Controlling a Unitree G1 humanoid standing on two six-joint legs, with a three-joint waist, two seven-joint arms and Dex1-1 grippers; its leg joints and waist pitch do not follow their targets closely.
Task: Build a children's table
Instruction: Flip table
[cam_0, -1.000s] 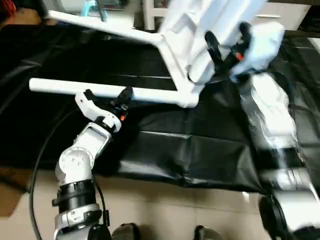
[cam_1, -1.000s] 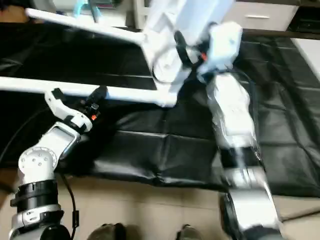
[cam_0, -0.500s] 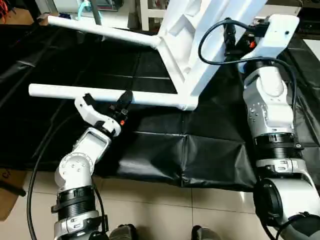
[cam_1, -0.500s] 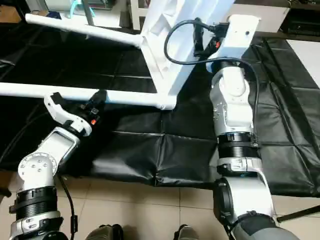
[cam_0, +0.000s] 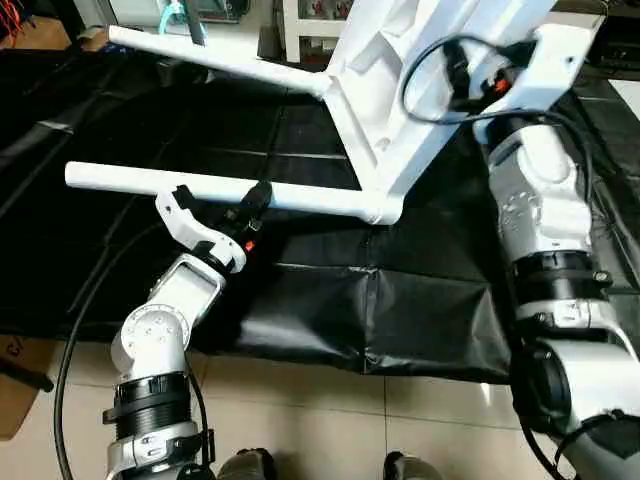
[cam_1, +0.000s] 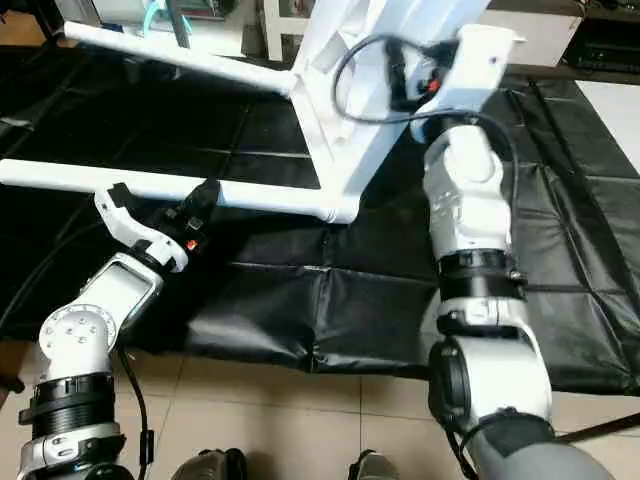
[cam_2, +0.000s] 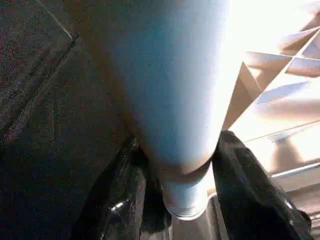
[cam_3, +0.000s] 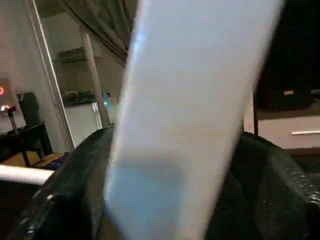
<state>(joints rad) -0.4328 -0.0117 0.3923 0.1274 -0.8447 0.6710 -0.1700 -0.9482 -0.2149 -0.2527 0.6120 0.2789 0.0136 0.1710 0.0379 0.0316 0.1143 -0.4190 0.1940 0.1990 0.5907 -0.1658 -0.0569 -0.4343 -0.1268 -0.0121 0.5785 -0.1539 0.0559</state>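
Observation:
The white tabletop (cam_0: 400, 90) stands tilted on its edge on the black cloth, ribbed underside facing left. Two white tube legs stick out leftward from its corner sockets: a near leg (cam_0: 130, 180) and a far leg (cam_0: 210, 60). My left gripper (cam_0: 218, 203) is shut on the near leg; the left wrist view has the tube (cam_2: 175, 100) squeezed between both black fingers (cam_2: 117, 200). My right gripper (cam_0: 468, 82) is shut on the tabletop's upper right edge, and that white edge (cam_3: 185, 110) runs between its black fingers (cam_3: 75, 190).
The black-draped work table (cam_0: 420, 300) ends in a front edge close to me, with tiled floor (cam_0: 330, 420) below. A cardboard box (cam_0: 12, 385) sits at the lower left. White furniture (cam_0: 305, 20) stands behind the table. A black cable (cam_0: 75, 340) loops beside my left arm.
My right arm has settled from a blurred swing, its gripper now higher on the tabletop's edge. The tabletop and its legs have shifted slightly right. My left gripper keeps its hold.

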